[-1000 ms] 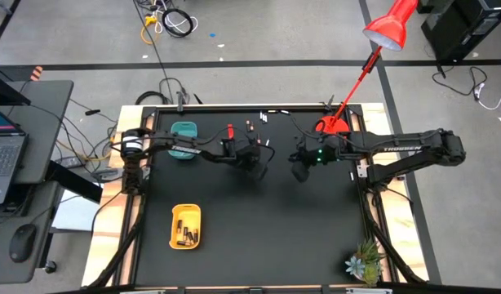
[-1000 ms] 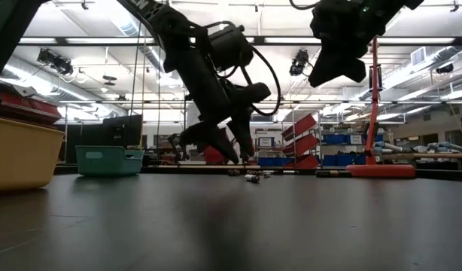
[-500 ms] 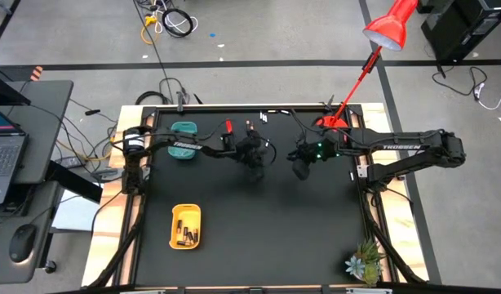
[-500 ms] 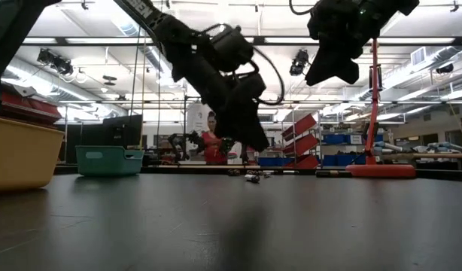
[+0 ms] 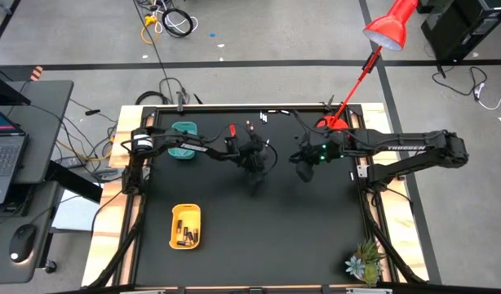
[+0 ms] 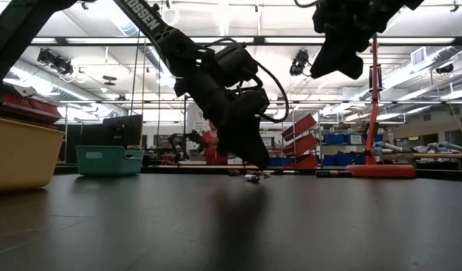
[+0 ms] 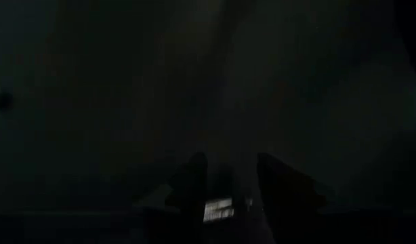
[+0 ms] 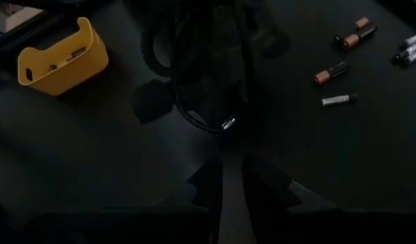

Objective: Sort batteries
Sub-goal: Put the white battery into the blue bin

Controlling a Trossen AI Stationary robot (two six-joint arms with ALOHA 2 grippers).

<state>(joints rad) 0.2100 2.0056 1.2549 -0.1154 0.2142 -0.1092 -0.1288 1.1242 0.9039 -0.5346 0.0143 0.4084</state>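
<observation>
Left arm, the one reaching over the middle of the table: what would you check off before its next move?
1. Is the left gripper carrying a battery? Cannot tell; its wrist view is too dark.
2. Is the yellow tray in place with room? Ok; it sits near the table's front left and holds a few batteries.
3. Is the teal tray in place? Ok; it stands at the back left, by the left arm's base.
4. Is the right gripper out of the way? Ok; it hangs to the right of the left gripper, apart from it.
5. Are loose batteries left to sort? Ok; several lie on the table.
</observation>
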